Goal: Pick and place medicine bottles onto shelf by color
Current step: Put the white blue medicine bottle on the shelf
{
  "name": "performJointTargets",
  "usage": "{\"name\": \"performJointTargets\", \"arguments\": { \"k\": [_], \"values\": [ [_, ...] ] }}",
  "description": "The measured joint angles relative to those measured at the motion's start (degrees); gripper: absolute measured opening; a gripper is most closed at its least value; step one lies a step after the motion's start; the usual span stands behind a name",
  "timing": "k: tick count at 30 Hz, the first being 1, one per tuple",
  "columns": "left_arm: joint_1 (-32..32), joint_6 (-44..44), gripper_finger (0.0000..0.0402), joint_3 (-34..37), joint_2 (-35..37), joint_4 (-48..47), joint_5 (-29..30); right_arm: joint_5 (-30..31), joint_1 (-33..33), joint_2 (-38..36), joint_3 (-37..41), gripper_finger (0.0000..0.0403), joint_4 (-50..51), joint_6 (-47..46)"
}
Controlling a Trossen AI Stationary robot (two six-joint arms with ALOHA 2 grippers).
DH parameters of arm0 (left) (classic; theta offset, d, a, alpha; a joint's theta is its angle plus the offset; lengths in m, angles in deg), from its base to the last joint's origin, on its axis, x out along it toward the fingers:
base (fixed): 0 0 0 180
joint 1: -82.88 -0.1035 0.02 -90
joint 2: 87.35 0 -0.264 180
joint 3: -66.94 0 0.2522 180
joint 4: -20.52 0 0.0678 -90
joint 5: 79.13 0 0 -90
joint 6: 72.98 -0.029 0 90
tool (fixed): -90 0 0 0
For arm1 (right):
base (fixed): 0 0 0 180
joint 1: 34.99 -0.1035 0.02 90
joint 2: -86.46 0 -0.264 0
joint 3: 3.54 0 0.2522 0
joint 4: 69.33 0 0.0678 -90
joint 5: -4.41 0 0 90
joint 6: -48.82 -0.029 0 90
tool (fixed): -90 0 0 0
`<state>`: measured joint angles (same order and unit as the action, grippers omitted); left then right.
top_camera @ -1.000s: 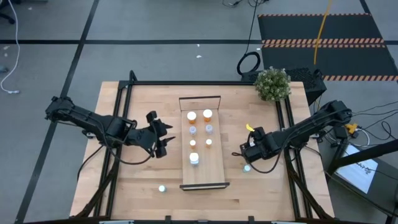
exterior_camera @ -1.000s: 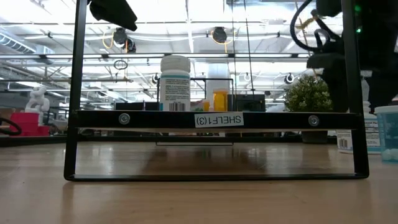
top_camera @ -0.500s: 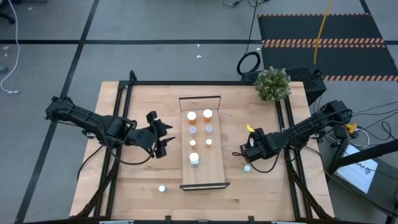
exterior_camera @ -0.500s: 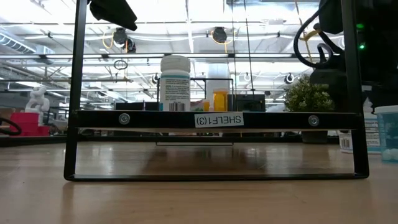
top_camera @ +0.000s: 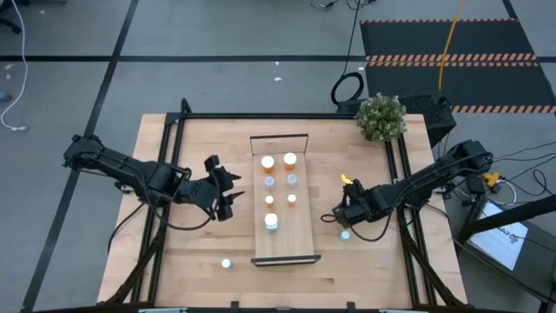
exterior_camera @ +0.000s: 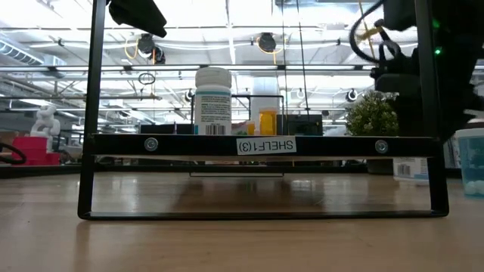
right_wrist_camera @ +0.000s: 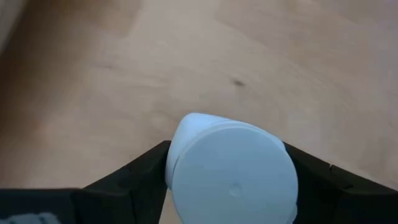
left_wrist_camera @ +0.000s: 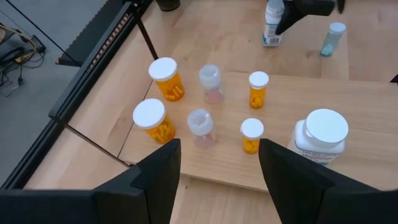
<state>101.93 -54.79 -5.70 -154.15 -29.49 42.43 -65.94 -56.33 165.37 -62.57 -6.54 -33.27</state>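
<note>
The shelf (top_camera: 283, 228) lies in the middle of the table with seven bottles standing on it: two big orange (top_camera: 268, 161), two pale (top_camera: 269, 182), two small orange (top_camera: 270, 200) and one white (top_camera: 272, 221). My right gripper (top_camera: 340, 214) is right of the shelf, shut on a white bottle (left_wrist_camera: 272, 28). A pale blue bottle (top_camera: 345, 234) stands on the table just near of it. Another bottle (top_camera: 226, 263) stands near the front edge. My left gripper (top_camera: 228, 193) hovers open and empty left of the shelf. My right gripper pinches the white bottle's cap end (right_wrist_camera: 233, 180) between its two fingers (right_wrist_camera: 137, 177). The fingers come from above, pointing down. The bottle stays upright below them (exterior_camera: 401, 168). I cannot tell whether its base touches the table.
A small green plant (top_camera: 380, 117) stands at the table's far right corner. Dark frame rails (top_camera: 174, 130) run along the table's edges. The shelf's near end rail (exterior_camera: 261, 145) bears a label. Bare wood lies between the shelf and each gripper.
My right gripper has gone a little toward the table's left, toward the shelf, carrying the white bottle upright. The pale blue bottle beside it has stayed in place.
</note>
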Motion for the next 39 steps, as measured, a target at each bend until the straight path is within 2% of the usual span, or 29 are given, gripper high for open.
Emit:
{"name": "performJointTargets", "arguments": {
  "k": [13,25,39],
  "values": [
    [0.0,1.1,0.0218,0.0,0.0,0.0,0.0,-0.1,0.8,-8.6,0.0,0.0247,-16.9,29.6],
    [0.0,2.9,0.0218,0.0,0.0,0.0,0.0,-0.5,4.1,-9.4,0.0,0.0247,-35.2,61.2],
    [0.0,2.9,0.0218,0.0,0.0,0.0,0.0,-2.7,4.0,-9.4,0.0,0.0247,-48.9,80.8]
  ]
}}
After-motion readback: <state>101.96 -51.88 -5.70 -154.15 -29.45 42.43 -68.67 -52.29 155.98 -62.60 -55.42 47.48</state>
